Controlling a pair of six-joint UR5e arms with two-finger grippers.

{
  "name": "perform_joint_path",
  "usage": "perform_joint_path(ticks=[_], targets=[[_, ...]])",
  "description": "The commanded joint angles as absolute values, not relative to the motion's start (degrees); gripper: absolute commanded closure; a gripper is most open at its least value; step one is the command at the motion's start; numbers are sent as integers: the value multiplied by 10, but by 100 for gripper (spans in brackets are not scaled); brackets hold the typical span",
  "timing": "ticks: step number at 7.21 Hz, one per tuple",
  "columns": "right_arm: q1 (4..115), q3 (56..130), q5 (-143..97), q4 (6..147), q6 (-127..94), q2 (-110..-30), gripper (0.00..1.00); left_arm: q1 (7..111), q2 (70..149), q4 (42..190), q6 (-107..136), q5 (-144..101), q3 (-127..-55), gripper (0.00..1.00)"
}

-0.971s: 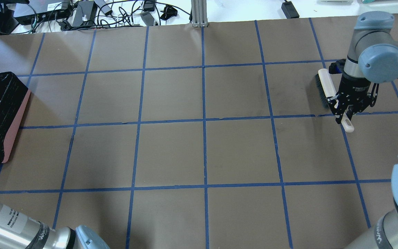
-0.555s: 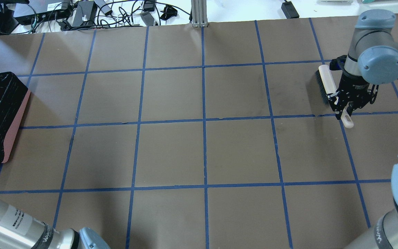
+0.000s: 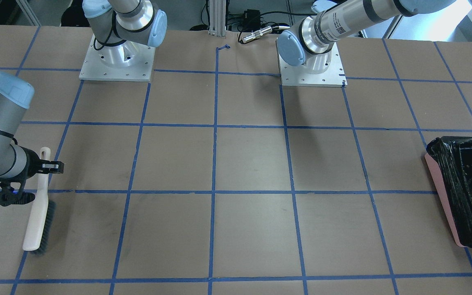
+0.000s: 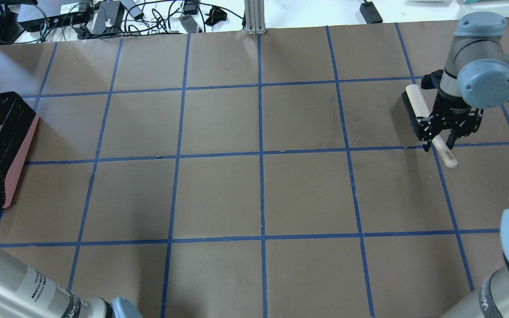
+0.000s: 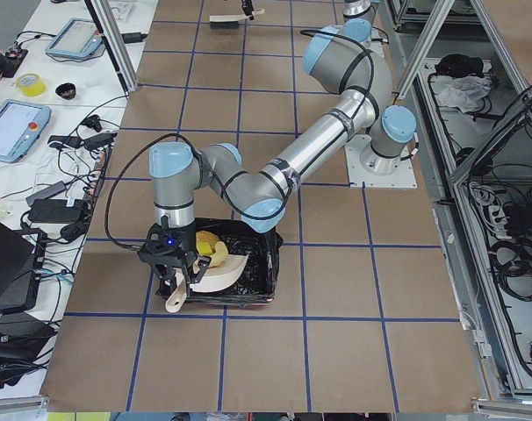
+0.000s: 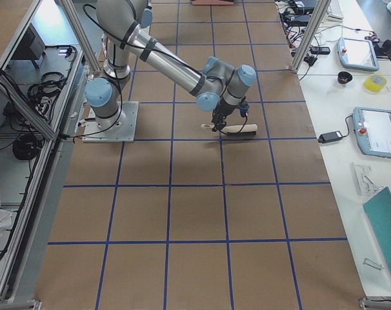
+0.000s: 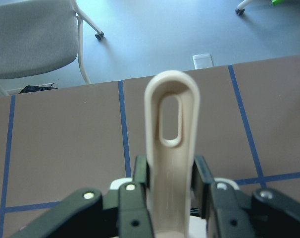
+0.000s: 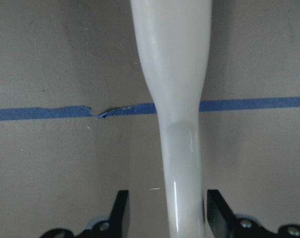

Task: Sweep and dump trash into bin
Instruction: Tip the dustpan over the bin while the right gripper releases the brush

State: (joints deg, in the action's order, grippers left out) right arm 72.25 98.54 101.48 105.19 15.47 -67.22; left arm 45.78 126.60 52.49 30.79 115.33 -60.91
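- The left hand (image 7: 171,173) squeezes the dustpan (image 5: 218,274) handle, tipped in the bin (image 5: 270,263).
- Yellow trash (image 5: 210,248) lies in the bin, by the dustpan.
- The right hand (image 4: 438,145) is loose, fingers apart around the brush (image 4: 415,104) on the tabletop (image 4: 259,198).

Robotics lab here. 2 arms (image 3: 334,20) bolted to plates (image 3: 96,71) on a tape-gridded table (image 3: 252,159), teach pendants (image 6: 378,132) and tangled cables (image 4: 161,20) alongside.

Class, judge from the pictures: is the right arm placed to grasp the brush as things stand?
Probably yes. The right gripper is open and straddles the handle of the brush, one finger on either side with the handle between. The brush lies on the table, so closing should catch it.
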Motion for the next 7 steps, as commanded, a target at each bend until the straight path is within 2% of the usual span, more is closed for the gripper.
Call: perform_joint_path(ticks=[1,2,5,7], targets=[[722,978,1011,1064,152,-687,15,459,1248,504,287,1185,-628,100],[726,977,1011,1103,152,-705,0,461,1239,503,286,1191,-633,100],[754,946,1011,1085,149,-743,0,462,1231,514,280,1154,-615,100],[800,914,1006,1007,61,-773,0,463,1229,581,291,1080,-589,100]])
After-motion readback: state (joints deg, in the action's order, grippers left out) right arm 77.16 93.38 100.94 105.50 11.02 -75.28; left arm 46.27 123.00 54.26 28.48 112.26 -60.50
